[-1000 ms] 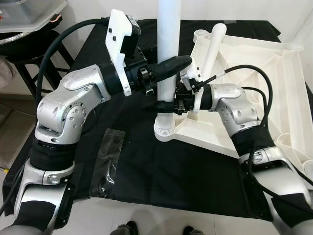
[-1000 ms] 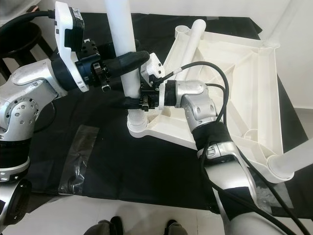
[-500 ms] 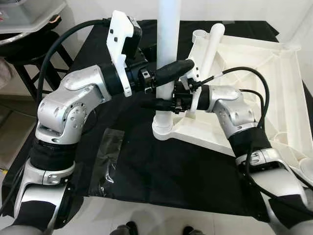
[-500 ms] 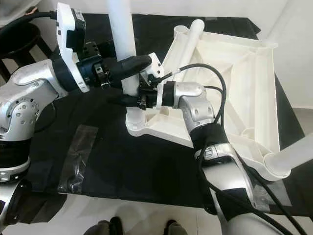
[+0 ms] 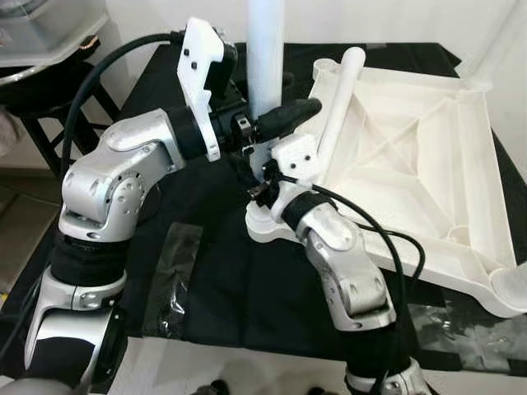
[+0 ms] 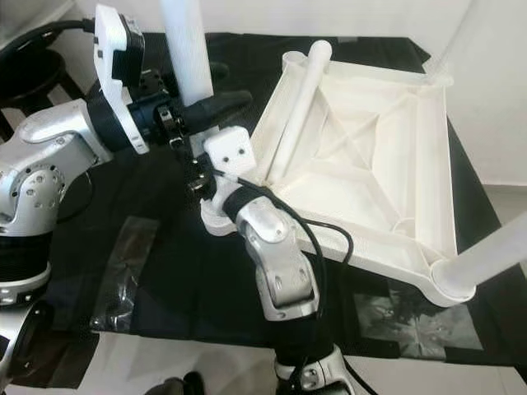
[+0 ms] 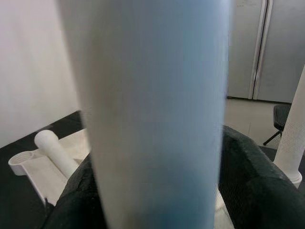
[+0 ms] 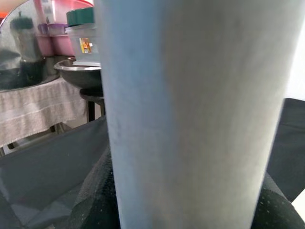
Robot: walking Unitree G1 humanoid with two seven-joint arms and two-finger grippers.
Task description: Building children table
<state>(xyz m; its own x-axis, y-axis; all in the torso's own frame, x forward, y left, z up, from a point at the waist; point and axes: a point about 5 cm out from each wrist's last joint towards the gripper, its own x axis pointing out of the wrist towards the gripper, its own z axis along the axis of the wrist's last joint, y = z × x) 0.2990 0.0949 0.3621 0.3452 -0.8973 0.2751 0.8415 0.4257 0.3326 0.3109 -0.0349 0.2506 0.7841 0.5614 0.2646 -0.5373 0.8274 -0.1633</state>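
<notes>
Home room w/ tiled floor [image 6: 206, 362], stool [image 5: 49, 107], storage tubs [image 8: 83, 36], closet doors [image 7: 259, 47]

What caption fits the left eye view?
Both grippers, left and right, clamp the upright white leg at the upturned tabletop's corner.

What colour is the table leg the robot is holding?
White. The table leg shows best in the right eye view.

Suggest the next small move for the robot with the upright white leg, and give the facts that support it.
Probably keep turning the upright leg into the corner socket of the upside-down tabletop. Both grippers clasp it: the left gripper higher up, the right gripper just above the socket. The leg already stands in the socket, while another leg lies loose on the tabletop.
</notes>
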